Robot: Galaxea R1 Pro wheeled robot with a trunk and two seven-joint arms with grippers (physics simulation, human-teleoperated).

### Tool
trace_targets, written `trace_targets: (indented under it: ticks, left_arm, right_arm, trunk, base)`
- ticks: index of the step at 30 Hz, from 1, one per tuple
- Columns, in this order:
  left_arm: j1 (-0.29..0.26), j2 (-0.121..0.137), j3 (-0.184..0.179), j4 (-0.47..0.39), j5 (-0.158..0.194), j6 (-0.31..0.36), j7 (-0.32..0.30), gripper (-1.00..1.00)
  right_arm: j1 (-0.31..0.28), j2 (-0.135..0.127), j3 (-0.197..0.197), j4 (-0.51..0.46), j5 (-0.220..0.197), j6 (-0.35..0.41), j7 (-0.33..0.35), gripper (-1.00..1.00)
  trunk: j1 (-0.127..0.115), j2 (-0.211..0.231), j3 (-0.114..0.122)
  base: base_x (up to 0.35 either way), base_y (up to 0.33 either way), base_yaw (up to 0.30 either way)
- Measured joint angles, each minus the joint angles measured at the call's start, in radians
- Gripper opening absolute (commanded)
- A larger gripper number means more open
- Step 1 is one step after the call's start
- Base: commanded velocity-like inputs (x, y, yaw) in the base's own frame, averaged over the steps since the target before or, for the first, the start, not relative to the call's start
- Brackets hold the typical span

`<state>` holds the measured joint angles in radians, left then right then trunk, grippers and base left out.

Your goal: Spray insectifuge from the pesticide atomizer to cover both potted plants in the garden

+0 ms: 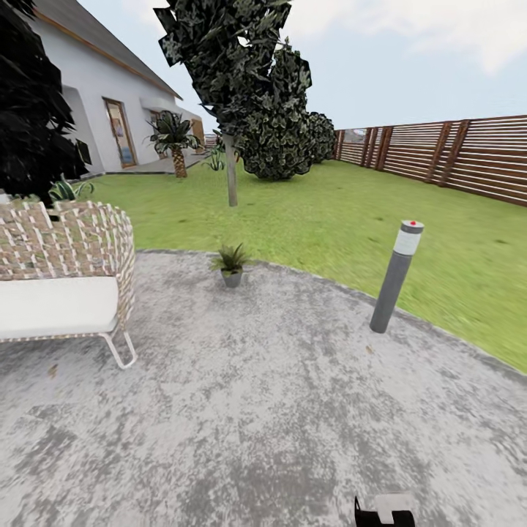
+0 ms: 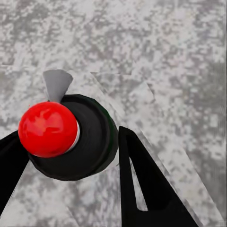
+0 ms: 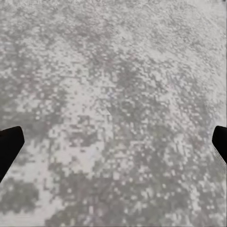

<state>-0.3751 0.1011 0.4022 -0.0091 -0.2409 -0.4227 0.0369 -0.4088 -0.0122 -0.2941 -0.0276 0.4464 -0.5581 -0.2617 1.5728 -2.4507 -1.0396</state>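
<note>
In the left wrist view the pesticide atomizer (image 2: 90, 142) is a round black body with a glossy red knob and a grey nozzle. My left gripper (image 2: 68, 135) is shut on it, one black finger on each side, above the mottled grey paving. One potted plant (image 1: 231, 263), a low green rosette in a small grey pot, stands at the patio's far edge ahead. My right gripper (image 3: 116, 137) hangs open over bare paving with nothing between its fingers.
A woven chair (image 1: 66, 271) with a white cushion stands at the left. A grey bollard lamp (image 1: 396, 278) rises at the patio's right edge. Beyond are lawn, a thin tree trunk (image 1: 231, 172), a palm (image 1: 174, 143), the house and a slatted wooden fence (image 1: 454, 154).
</note>
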Motion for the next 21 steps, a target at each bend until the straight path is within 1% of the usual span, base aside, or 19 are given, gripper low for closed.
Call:
trace_targets:
  ticks: [15, 17, 21]
  left_arm:
    - [0.000, 0.000, 0.000, 0.000, 0.000, 0.000, 0.000, -1.00]
    - [0.000, 0.000, 0.000, 0.000, 0.000, 0.000, 0.000, -1.00]
    - [0.000, 0.001, 0.000, 0.000, 0.000, 0.000, 0.000, -1.00]
  right_arm:
    - [0.000, 0.000, 0.000, 0.000, 0.000, 0.000, 0.001, 1.00]
    - [0.000, 0.000, 0.000, 0.000, 0.000, 0.000, 0.001, 1.00]
    - [0.000, 0.001, 0.000, 0.000, 0.000, 0.000, 0.001, 1.00]
  trunk:
    - [0.000, 0.000, 0.000]
    - [0.000, 0.000, 0.000]
    - [0.000, 0.000, 0.000]
  base:
    - [0.337, 0.000, 0.003]
    - [0.337, 0.000, 0.134]
    - [0.337, 0.000, 0.247]
